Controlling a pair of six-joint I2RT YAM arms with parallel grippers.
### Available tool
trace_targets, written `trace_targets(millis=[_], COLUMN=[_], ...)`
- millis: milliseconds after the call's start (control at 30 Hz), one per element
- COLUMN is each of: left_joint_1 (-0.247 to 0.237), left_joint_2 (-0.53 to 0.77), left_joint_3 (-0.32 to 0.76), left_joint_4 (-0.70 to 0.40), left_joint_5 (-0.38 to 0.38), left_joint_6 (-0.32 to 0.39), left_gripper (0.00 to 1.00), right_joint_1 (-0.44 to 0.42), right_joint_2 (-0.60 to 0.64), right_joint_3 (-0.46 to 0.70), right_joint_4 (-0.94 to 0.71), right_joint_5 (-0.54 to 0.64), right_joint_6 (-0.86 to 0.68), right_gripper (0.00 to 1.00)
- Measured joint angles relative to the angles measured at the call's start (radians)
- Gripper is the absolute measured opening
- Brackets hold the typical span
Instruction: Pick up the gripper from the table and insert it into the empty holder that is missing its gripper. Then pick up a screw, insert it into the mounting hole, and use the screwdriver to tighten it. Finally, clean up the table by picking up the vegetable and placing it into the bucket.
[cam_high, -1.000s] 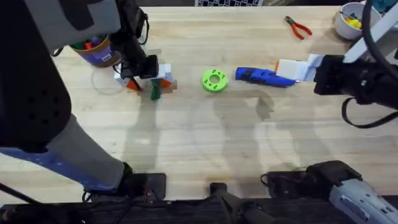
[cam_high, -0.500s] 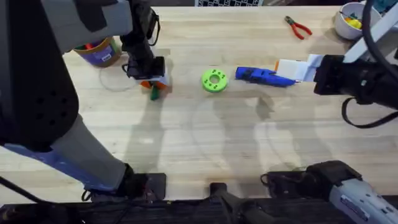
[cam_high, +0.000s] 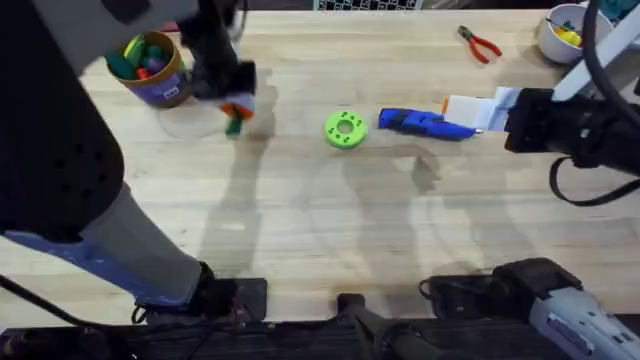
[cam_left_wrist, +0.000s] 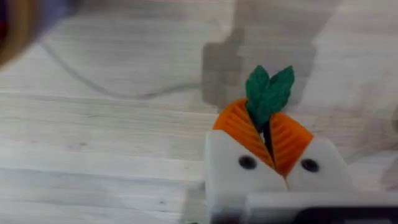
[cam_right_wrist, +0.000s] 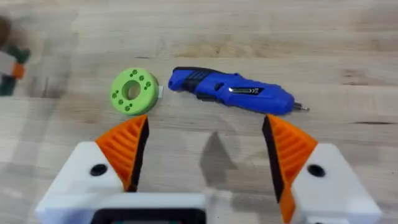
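Observation:
My left gripper hangs just right of the bucket, shut on the dark-green vegetable. In the left wrist view the orange pads pinch the vegetable, whose leafy end sticks out past them above the bare wood. The bucket is a brown-gold can with a purple band and holds colourful toy pieces. The blue screwdriver lies on the table right of centre. My right gripper stands open beside the screwdriver, nothing between its fingers. The loose gripper, holder and screw are out of view.
A lime-green disc with holes lies between the two grippers. Red-handled pliers and a white bowl sit at the far right. The near half of the wooden table is bare.
My left gripper has carried the vegetable off the table, up and to the left, closer to the bucket. The right arm has not moved.

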Motion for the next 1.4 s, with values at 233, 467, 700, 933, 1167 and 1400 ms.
trace_targets(millis=[233,467,700,933,1167,1400], left_joint_1=[0.111,0.274,0.388,0.412,0.420,0.421], left_joint_2=[-0.044,-0.063,-0.062,-0.019,0.113,0.137], left_joint_3=[0.226,0.306,0.306,0.306,0.306,0.306], left_joint_4=[-0.080,-0.038,0.115,0.197,0.245,0.254], left_joint_5=[-0.057,-0.078,-0.076,-0.060,-0.054,-0.054], left_joint_6=[0.001,0.052,0.117,0.171,0.186,0.198], left_gripper=[0.019,0.019,0.019,0.018,0.018,0.254], right_joint_1=[0.000,0.000,0.000,0.000,0.000,0.000], right_joint_2=[0.000,0.000,0.000,0.000,0.000,0.000], right_joint_3=[0.000,0.000,0.000,0.000,0.000,0.000], right_joint_4=[0.000,0.000,0.001,0.001,0.001,0.001], right_joint_5=[0.000,0.000,0.000,0.000,0.000,0.000], right_joint_6=[0.000,0.000,0.000,0.000,0.000,0.000], right_gripper=[0.994,0.994,0.994,0.994,0.994,0.993])
